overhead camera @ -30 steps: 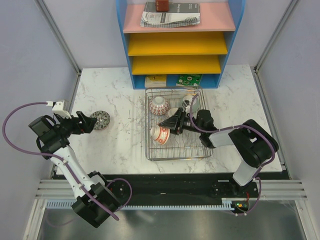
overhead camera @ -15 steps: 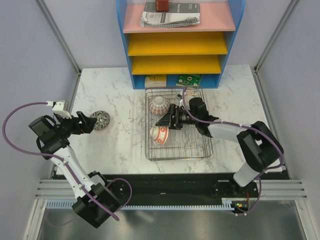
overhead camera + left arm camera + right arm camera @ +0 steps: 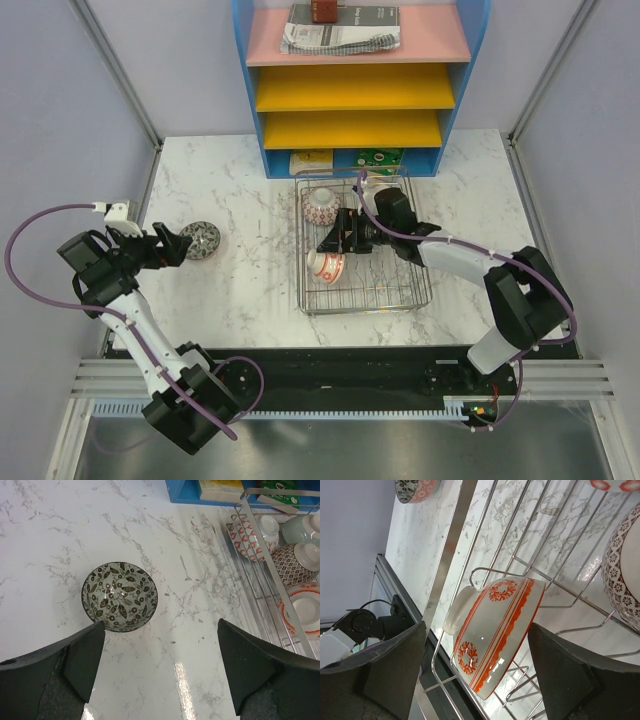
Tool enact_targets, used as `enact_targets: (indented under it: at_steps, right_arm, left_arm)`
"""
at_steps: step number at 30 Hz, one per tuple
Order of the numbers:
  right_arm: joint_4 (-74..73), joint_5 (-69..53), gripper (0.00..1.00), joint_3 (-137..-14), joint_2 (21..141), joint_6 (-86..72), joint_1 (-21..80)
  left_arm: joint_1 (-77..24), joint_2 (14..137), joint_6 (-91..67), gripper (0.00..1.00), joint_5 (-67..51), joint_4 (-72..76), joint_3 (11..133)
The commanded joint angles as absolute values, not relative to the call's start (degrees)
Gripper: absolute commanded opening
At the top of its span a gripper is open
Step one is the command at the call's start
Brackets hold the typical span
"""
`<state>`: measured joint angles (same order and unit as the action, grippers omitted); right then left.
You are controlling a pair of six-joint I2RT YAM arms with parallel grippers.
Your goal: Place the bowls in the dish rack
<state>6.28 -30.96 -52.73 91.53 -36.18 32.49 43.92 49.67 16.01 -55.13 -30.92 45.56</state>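
Observation:
The dish rack (image 3: 422, 296) sits mid-table. Inside it lie a red-orange patterned bowl (image 3: 321, 205), a pale green bowl (image 3: 302, 527), a dark lattice-patterned bowl (image 3: 295, 562) and a white bowl with red bands (image 3: 495, 630). The white bowl leans tilted on the rack wires. My right gripper (image 3: 477, 626) is open around it, with its fingers standing clear of both sides. A grey-brown leaf-patterned bowl (image 3: 120, 597) stands upright on the marble to the left. My left gripper (image 3: 161, 625) hovers open just short of that bowl and holds nothing.
A blue-framed shelf unit (image 3: 352, 100) with yellow and pink trays stands behind the rack, with small boxes under it. Grey walls close in both sides. The rack's rim (image 3: 260, 560) lies to the right of my left gripper.
My right gripper has opened and let go of the white red-banded bowl, which now rests tilted in the rack. That arm drew back towards the shelf; the rack shifted slightly right. The left arm is unmoved.

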Motion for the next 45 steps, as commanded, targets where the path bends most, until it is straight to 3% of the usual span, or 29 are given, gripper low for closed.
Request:
enact_targets:
  at_steps: [1,25,38,45]
  right_arm:
    - [-1.1,-26.0,0.90,-54.7,91.7,-30.8,31.6]
    - [-16.5,-21.5,0.93,-63.5,86.7,-20.9,32.8]
    - [-22.7,-13.1,0.94,-66.9,80.3,-13.2,32.4]
    - [-24.7,-10.4,0.94,-66.3,76.6,-10.3,29.6]
  left_arm:
    - [44.3,49.4,18.0,1.00,-52.8,-28.9,46.5]
    - [43.2,65.5,12.5,0.98,-43.3,-12.9,47.2]
    - [29.2,70.0,14.1,0.99,-32.0,-8.7,46.7]
    - [28.5,76.7,15.6,0.98,-25.8,-6.4,47.2]
